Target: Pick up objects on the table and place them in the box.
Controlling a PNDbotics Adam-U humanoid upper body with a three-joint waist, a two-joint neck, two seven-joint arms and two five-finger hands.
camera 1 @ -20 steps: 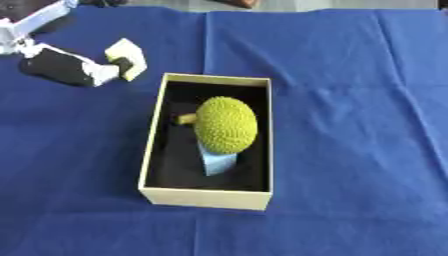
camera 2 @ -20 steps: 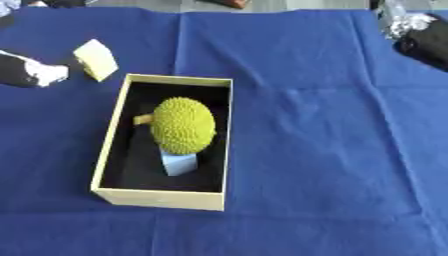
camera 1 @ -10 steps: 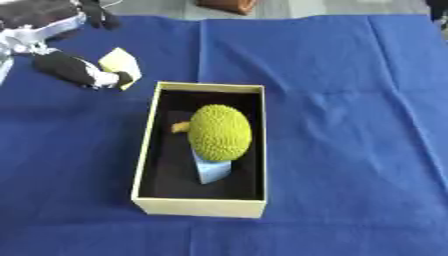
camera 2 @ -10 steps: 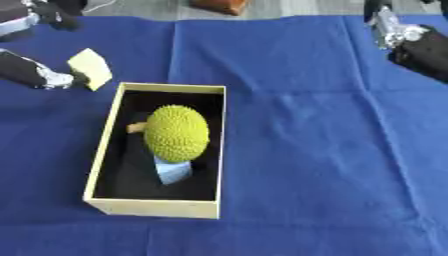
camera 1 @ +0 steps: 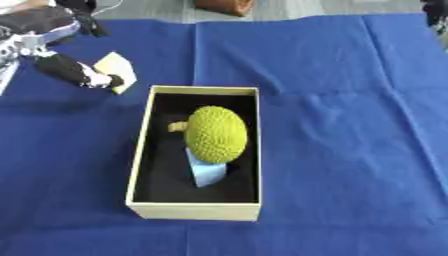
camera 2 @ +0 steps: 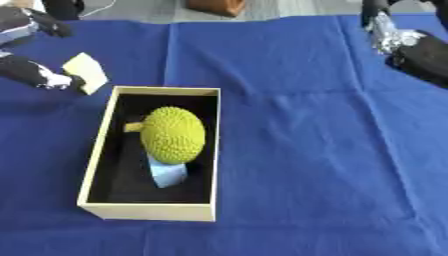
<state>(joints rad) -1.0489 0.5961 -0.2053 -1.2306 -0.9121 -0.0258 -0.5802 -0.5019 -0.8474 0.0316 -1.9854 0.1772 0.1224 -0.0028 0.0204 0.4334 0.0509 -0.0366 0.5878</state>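
Note:
An open cardboard box (camera 1: 140, 165) with a black lining stands in the middle of the blue cloth. Inside lie a spiky yellow-green fruit (camera 1: 216, 133), a light blue piece (camera 1: 206, 172) under it, and a small yellow bit (camera 1: 178, 126) at its left. My left hand (camera 1: 70, 71) is just beyond the box's far left corner, fingers open beside a pale yellow flat piece (camera 1: 118, 74) lying on the cloth. My right hand (camera 2: 422, 54) shows at the far right edge, away from the box.
Blue cloth (camera 2: 332, 150) covers the whole table, with wide bare areas right of the box and in front of it. A brown object (camera 2: 213, 6) sits beyond the far edge.
The whole picture has slid downward, so the camera moved. My left hand, open beside the pale yellow piece, stays near the box's far left corner.

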